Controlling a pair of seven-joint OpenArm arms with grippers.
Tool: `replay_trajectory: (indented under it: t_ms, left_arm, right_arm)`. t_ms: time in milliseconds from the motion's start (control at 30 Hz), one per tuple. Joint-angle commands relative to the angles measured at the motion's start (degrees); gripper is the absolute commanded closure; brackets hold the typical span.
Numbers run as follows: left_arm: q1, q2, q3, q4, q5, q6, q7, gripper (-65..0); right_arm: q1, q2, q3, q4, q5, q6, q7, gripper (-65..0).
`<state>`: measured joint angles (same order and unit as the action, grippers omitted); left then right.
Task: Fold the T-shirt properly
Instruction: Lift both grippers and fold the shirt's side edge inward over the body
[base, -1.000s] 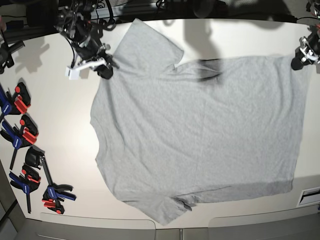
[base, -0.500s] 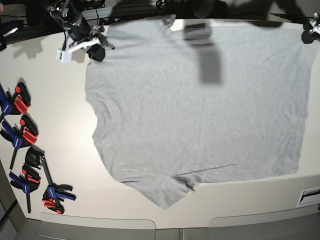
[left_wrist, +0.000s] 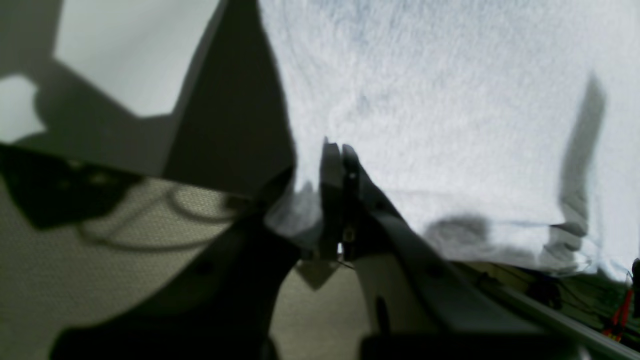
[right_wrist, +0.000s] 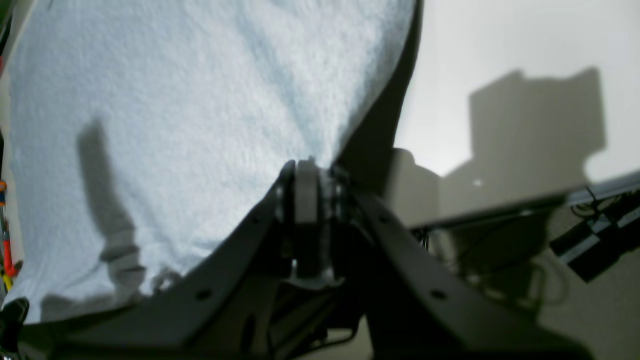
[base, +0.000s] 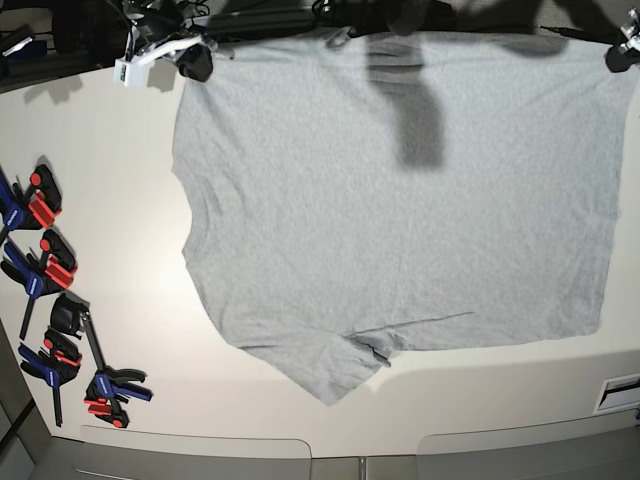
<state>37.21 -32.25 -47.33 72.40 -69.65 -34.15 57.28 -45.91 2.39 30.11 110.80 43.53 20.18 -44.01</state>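
Step in hand, as I read it: spreading the T-shirt (base: 400, 200) flat ahead of the first fold. It lies plain side up across most of the table (base: 100, 200), with its far edge lifted at two corners. The near sleeve (base: 330, 375) lies on the table with a small crease beside it.

Left end effector (left_wrist: 334, 155): fingers pressed together, pinching a corner of grey cloth; the wrist view shows fabric bunched at the tips and fanning away from them. In the base view it sits at the far right corner (base: 622, 55).

Right end effector (right_wrist: 307, 167): jaws nearly closed, gripping the shirt's edge, which fans out from the pinch. In the base view it is at the far left corner (base: 195, 62).

Next move, my judgement: lower both corners together, keeping the far edge taut so the cloth lands without slack, then release. Uneven lowering would likely leave a ridge across the chest.

Four clamps (base: 45, 270) lie at the table's left edge, well apart from the shirt.
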Motion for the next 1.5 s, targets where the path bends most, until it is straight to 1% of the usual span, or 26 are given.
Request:
replay_trajectory:
  t_ms: [0, 67, 133, 200, 367, 433, 600, 700, 767, 800, 867, 933, 1100, 1233, 1367, 1467]
  left_arm:
    - [1.07, -1.25, -0.74, 0.76, -0.98, -0.24, -0.28, 0.0]
    - [1.6, -1.25, -0.74, 0.76, -1.01, -0.26, -0.28, 0.0]
    - [1.95, -1.25, -0.74, 0.76, -1.44, -1.07, -0.04, 0.0]
    - [2.25, -1.22, -0.74, 0.76, -1.44, -1.99, 0.2, 0.0]
    - [3.63, -1.11, -0.74, 0.79, -3.26, -1.99, 0.55, 0.0]
    - [3.98, -1.07, -0.74, 0.76, -3.8, -2.73, 1.4, 0.0]
    - [4.7, -1.09, -0.76, 0.76, -4.44, -3.04, 1.38, 0.0]
    - [4.37, -1.09, -0.74, 0.79, -7.45, -3.26, 1.2, 0.0]
    - [3.61, -1.07, -0.74, 1.03, -8.87, -3.32, 1.27, 0.0]
    - [3.06, -1.07, -0.72, 1.22, -8.9, -3.89, 1.25, 0.0]
    - [1.36, -1.03, -0.63, 1.64, -8.92, -5.09, 1.22, 0.0]
    - [-0.94, -0.94, -0.63, 1.92, -9.11, -5.14, 1.22, 0.0]
    - [-6.4, -0.94, -0.61, 1.95, -8.55, -5.14, 1.2, 0.0]
    - [-9.01, -0.94, -0.52, 1.92, -7.69, -5.16, 0.35, 0.0]
    - [-10.16, -0.94, -0.02, 1.92, -3.32, -5.11, -3.08, 0.0]
    - [-10.25, -0.96, 0.59, 1.92, -1.57, -5.11, -4.96, 0.0]
  right_arm:
    - [-1.14, 0.31, 0.33, 1.27, 1.01, 0.74, 0.7, 0.0]
    - [-2.29, 0.31, 0.33, 1.27, 2.1, 1.31, 0.35, 0.0]
    - [-3.56, 0.31, 0.33, 1.27, 2.8, 2.36, 0.28, 0.0]
    - [-4.7, 0.31, 0.33, 1.27, 3.39, 2.49, 0.31, 0.0]
    - [-6.71, 0.28, 0.33, 1.36, 3.41, 2.6, 0.17, 0.0]
    - [-7.67, 0.28, 0.33, 1.49, 3.45, 2.62, 0.07, 0.0]
    - [-10.27, 0.28, 0.44, 2.45, 3.58, 3.04, 0.31, 0.0]
    - [-9.94, 0.31, 0.42, 3.43, 3.63, 3.34, 1.33, 0.0]
    - [-8.7, 0.31, 0.42, 4.28, 3.61, 4.11, 1.77, 0.0]
    - [-7.63, 0.31, 0.37, 4.52, 3.61, 4.46, 1.79, 0.0]
    - [-5.05, 0.31, 0.24, 4.59, 3.56, 4.72, 1.77, 0.0]
    - [-2.12, 0.31, 0.24, 4.59, 3.02, 4.76, 1.77, 0.0]
    - [5.11, 0.31, 0.24, 4.31, -2.12, 4.74, 2.82, 0.0]
    - [10.56, 0.31, 0.24, 2.27, -4.81, 4.7, 3.23, 0.0]
    - [14.71, 0.31, 0.26, -1.2, -6.14, 4.63, 3.34, 0.0]
    - [17.05, 0.31, 0.24, -4.42, -6.16, 4.66, 3.65, 0.0]
